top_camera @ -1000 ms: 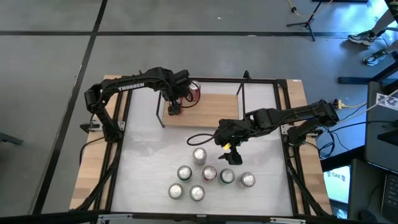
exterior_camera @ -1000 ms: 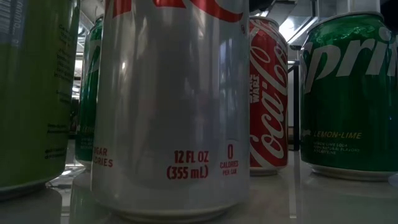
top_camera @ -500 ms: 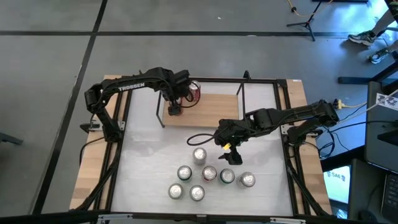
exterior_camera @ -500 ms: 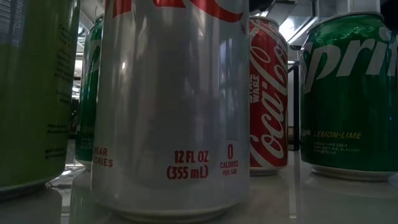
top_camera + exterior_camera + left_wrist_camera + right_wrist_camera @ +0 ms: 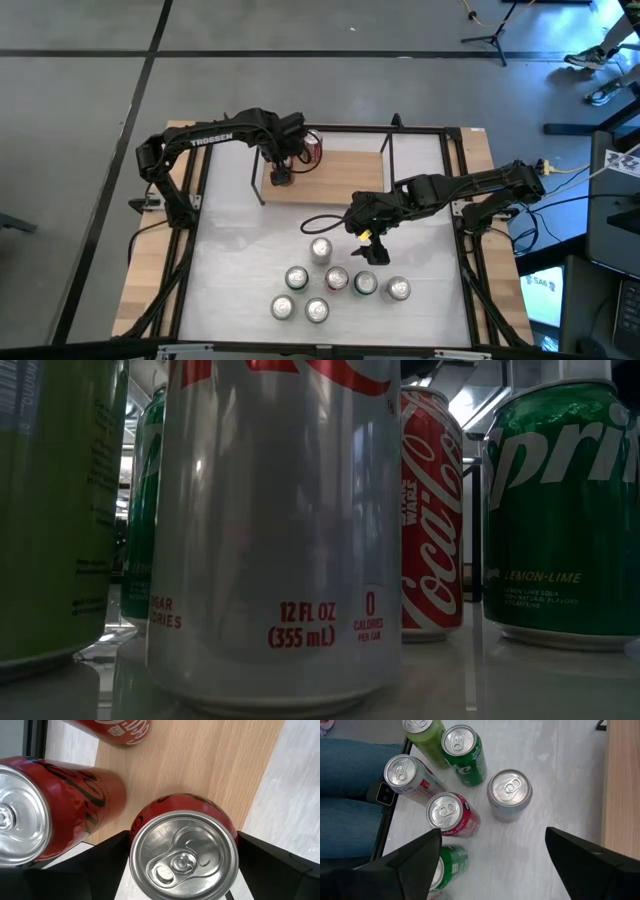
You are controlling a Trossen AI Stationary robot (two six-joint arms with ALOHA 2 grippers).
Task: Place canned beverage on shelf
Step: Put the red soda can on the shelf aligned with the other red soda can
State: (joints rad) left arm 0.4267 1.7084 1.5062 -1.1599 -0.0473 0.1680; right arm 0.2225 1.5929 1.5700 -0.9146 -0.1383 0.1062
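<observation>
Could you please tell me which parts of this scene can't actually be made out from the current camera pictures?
- High view: the left gripper sits over the shelf, hiding the cans beneath it.
- Left wrist view: a red can stands between the fingers; contact cannot be told. A third can is cut off by the edge.
- Low view: a silver can blocks both arms and the shelf.
- Right wrist view: the person is cropped.

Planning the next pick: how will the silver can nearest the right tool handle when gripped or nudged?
The silver can stands upright and apart from the others, so it likely grips cleanly. Its smooth metal wall may slip. The tab looks unopened, so it is probably full, heavy and unlikely to tip.
</observation>
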